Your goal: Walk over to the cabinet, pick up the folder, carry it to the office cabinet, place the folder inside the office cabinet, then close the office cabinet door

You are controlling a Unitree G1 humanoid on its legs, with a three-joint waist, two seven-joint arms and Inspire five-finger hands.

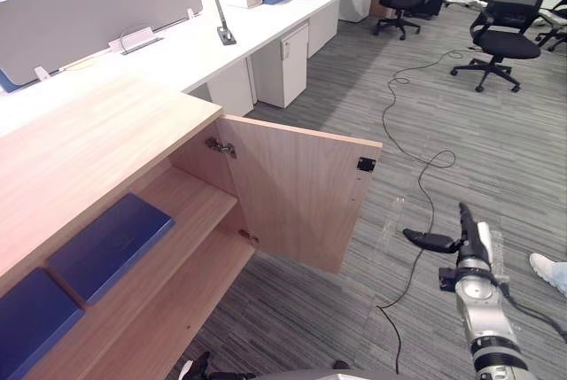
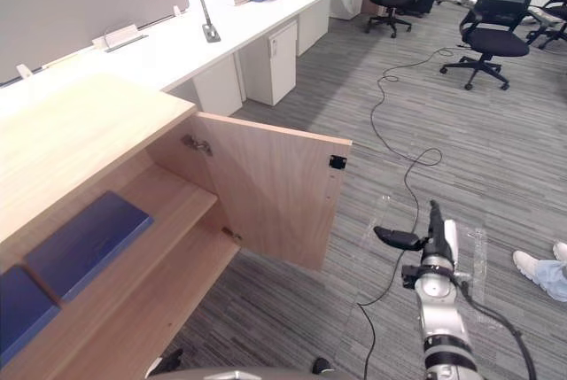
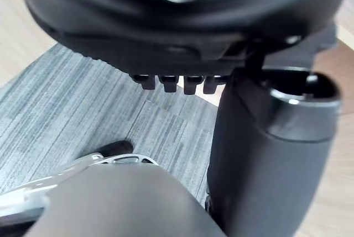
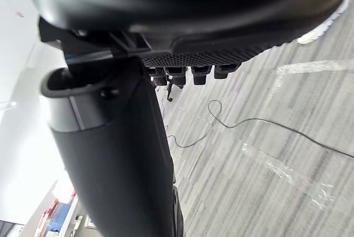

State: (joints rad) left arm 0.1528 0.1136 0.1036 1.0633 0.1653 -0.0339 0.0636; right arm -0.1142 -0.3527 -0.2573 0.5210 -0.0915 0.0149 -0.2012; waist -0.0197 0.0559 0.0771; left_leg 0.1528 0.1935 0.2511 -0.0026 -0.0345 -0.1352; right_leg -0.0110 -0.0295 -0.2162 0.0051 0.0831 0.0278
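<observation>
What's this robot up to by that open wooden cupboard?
The robot stands beside a light wooden cabinet whose door hangs open. On its upper shelf lie a flat dark-blue folder and a second blue folder beside it. Neither robot hand holds anything: the right robot hand is open above the grey carpet, apart from the door, and the left robot hand is open too. The door is not yet closed.

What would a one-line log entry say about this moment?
cabinet door: open | blue folders: lying on shelf inside | right hand: open, empty, over carpet | left hand: open, empty
</observation>
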